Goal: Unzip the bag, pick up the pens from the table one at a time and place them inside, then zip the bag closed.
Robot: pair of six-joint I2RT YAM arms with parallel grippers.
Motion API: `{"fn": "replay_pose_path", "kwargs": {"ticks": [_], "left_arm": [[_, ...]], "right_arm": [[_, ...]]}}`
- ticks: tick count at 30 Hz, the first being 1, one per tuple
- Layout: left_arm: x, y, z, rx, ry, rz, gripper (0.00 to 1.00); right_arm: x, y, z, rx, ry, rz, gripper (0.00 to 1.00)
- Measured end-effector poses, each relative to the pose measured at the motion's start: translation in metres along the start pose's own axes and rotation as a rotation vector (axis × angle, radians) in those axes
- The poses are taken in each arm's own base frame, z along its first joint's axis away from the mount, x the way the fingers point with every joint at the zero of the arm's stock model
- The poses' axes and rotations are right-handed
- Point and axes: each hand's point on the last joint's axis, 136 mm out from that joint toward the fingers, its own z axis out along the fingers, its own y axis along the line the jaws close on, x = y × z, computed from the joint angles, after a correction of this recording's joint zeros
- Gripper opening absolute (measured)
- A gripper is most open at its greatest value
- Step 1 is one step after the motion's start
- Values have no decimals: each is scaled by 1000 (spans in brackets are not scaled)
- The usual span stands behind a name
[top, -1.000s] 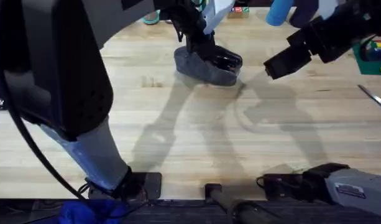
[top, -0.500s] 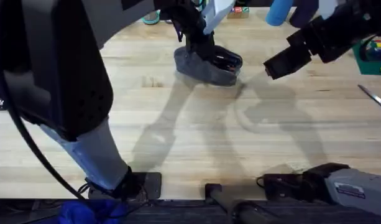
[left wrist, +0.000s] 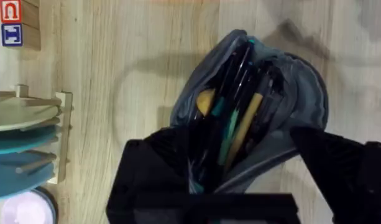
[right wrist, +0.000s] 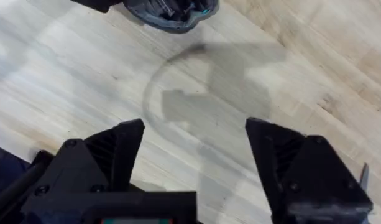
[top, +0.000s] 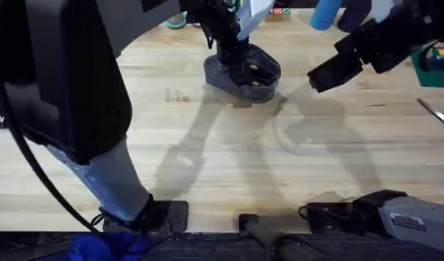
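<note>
Scissors (top: pixel 435 114), disc rack (left wrist: pixel 25 143)

Black arms, grey-white links, black cables

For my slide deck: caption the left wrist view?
Left gripper over the unzipped bag, pens inside.

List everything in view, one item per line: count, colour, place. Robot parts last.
bag: 1, grey-blue, far centre of table, unzipped and open
pens: several, dark, teal and yellow, inside the bag
scissors: 1, metal, table's right edge
disc rack: 1, wooden with beige and teal discs, beside the bag
table: 1, light wood
left gripper: 1, black, at the bag's opening, fingers straddling the bag
right gripper: 1, black, open, above bare table right of the bag
</note>
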Motion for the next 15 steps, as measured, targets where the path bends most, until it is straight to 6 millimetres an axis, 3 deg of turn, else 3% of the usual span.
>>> {"fn": "replay_pose_path", "kwargs": {"ticks": [15], "left_arm": [[-4,3,-4,-10,-5,4,993]], "right_arm": [[0,0,0,0,0,0,996]]}}
